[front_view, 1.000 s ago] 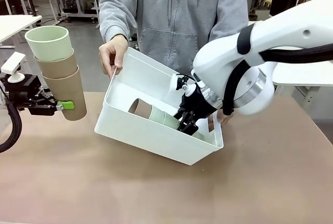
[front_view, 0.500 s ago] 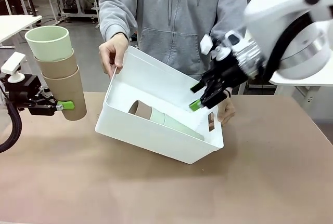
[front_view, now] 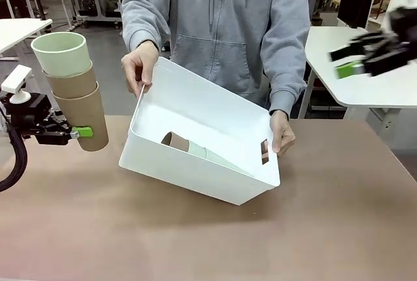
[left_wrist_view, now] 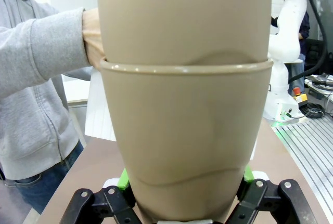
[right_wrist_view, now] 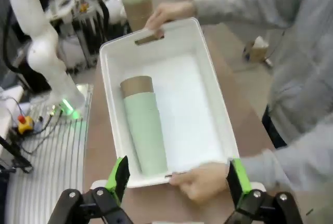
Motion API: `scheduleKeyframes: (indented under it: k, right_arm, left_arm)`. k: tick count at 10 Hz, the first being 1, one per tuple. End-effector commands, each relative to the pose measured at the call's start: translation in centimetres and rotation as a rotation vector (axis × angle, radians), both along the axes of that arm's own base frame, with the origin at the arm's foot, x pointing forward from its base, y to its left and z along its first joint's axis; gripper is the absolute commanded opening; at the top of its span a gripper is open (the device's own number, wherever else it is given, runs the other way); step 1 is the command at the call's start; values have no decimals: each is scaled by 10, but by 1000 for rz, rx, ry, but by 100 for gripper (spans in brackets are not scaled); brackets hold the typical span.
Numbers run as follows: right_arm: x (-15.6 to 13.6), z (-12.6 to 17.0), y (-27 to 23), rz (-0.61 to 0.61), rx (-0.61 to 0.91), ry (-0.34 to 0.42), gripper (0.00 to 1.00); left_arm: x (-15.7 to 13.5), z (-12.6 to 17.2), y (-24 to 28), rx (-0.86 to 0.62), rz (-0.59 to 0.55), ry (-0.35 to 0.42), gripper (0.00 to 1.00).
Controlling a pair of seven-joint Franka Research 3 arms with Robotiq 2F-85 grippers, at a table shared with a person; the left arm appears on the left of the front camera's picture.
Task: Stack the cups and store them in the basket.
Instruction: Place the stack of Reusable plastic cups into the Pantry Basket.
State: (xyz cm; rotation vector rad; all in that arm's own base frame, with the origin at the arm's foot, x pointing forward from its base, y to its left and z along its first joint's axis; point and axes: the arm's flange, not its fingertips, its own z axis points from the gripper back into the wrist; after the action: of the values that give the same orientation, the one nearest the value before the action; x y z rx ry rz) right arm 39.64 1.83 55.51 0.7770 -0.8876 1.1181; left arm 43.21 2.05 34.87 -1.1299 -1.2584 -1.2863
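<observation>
- Your left gripper (front_view: 83,132) is clamped on the bottom tan cup of the held stack (front_view: 71,92). The left wrist view shows a green pad pressed to each side of that cup.
- The held stack is three cups, two tan with a mint one on top. It hangs above the left edge of the table (front_view: 208,242), well apart from the basket (front_view: 195,178).
- Its long axis is close to upright, with the mouth up and the base down.
- The basket lies to the right of your fingers. A person's hands (front_view: 140,66) hold it tipped, one at the far-left corner and one at the right end. Its mouth faces up and to the right.
- A lying stack (front_view: 195,147) already rests on the basket's floor. Its long axis runs left to right, the open tan mouth points left toward the held stack, and the mint cups trail off to the right.
- The move turns on this: your cups stand upright and the basket's cups lie flat. I judge you'll need to carry the held stack right and tip it so its base points right, in line with that tan mouth.
- The left arm is much the nearer one for this. The right gripper (front_view: 345,61) hangs high at the far right with its fingers spread and nothing between them.
- Watch the near wall as you cross it, since the tilt leaves it standing high.
</observation>
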Motion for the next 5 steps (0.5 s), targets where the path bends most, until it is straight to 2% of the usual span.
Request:
scheduleKeyframes:
  k: [1,3,4,5]
  right_arm:
    - [11,-33,-58,-30,117,32,100]
    - [13,-62,-98,-72,169,41,100]
    - [15,-73,-103,-77,150,16,100]
    - [9,-81,-100,-6,177,-82,100]
  left_arm:
    - [-1,5,0,-5,-4,-10,84]
    - [-1,5,0,-5,-4,-10,84]
    - [-1,5,0,-5,-4,-10,84]
    - [-1,5,0,-5,-4,-10,84]
